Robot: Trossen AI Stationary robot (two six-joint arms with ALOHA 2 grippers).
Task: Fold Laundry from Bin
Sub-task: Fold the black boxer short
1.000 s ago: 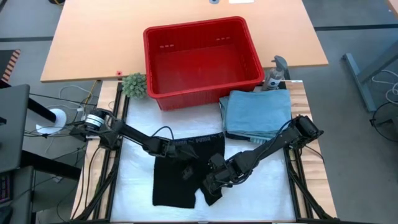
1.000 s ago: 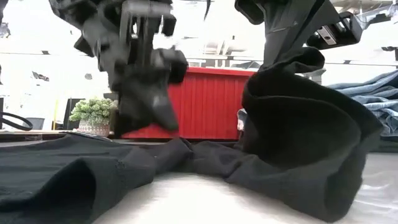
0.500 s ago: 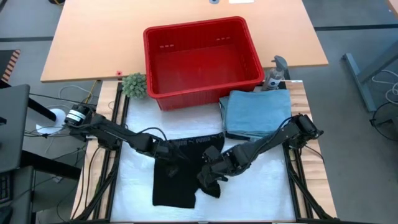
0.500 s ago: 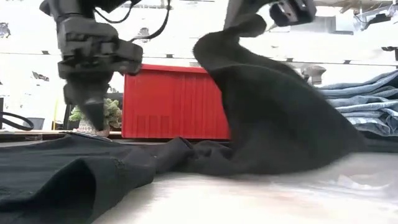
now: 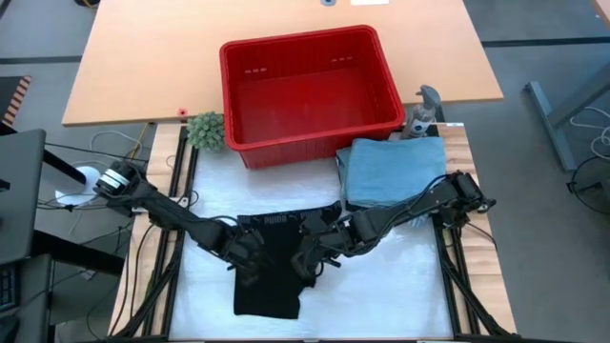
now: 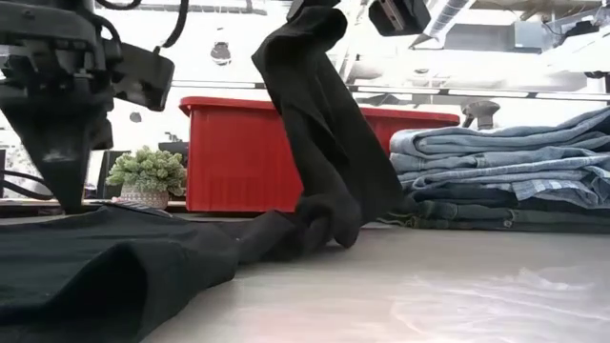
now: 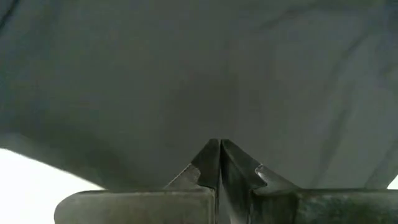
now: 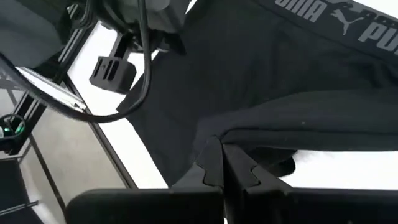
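White padded mat [image 5: 381, 291] on a wooden table [image 5: 143, 67].

Black shorts [image 5: 272, 262]: at 6 o'clock on the table, mostly flat on the white mat; printed waistband toward 12; the 3 o'clock leg is lifted in a tall fold, its foot bunched on the mat.

Denim stack [image 5: 393, 171]: light blue, neatly folded, several layers, at 3 o'clock, just beside the bin's near corner.

Bin [image 5: 243, 105]: red slotted tub, upright at 12 o'clock; nothing seen inside.
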